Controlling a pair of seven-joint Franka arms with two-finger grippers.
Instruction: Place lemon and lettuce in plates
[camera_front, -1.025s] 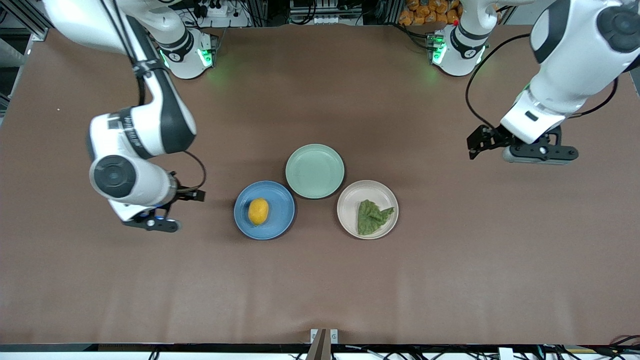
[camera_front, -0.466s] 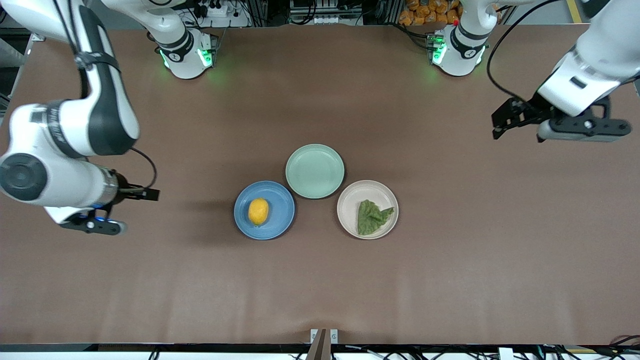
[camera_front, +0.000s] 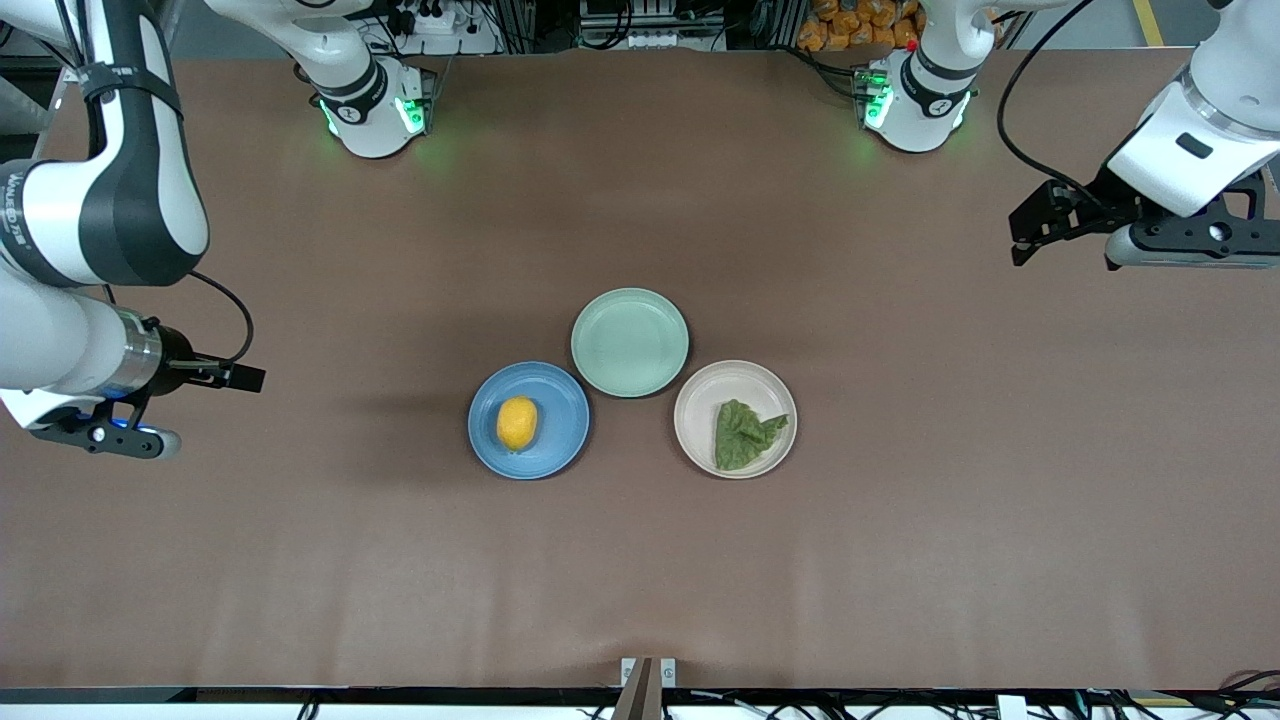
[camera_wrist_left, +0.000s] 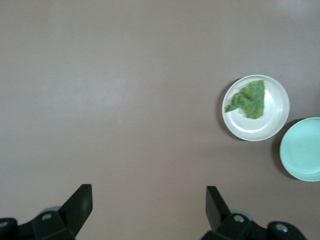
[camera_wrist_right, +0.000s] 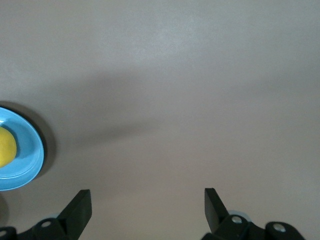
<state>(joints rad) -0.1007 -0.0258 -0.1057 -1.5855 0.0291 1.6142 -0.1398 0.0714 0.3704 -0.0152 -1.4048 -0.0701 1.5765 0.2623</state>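
Observation:
The yellow lemon (camera_front: 517, 422) lies in the blue plate (camera_front: 560, 400). The wrinkly green lettuce (camera_front: 742, 433) lies in the pale beige plate (camera_front: 710, 390) beside it. My right gripper (camera_wrist_right: 147, 197) hangs open and empty over bare table toward the right arm's end, well apart from the blue plate (camera_wrist_right: 25, 160) and the lemon (camera_wrist_right: 6, 146). My left gripper (camera_wrist_left: 149, 192) is also open and empty, over bare table toward the left arm's end. Its wrist view shows the lettuce (camera_wrist_left: 248, 101) in the beige plate (camera_wrist_left: 270, 125) some way off.
A mint green plate (camera_front: 630, 342) with nothing in it sits close to both other plates, farther from the front camera. The brown table (camera_front: 640, 560) stretches wide around the three plates. Both arm bases stand along the table's back edge.
Both arms have swung outward from the plates toward their own ends of the table, grippers open and empty throughout. Lemon, lettuce and plates have not moved.

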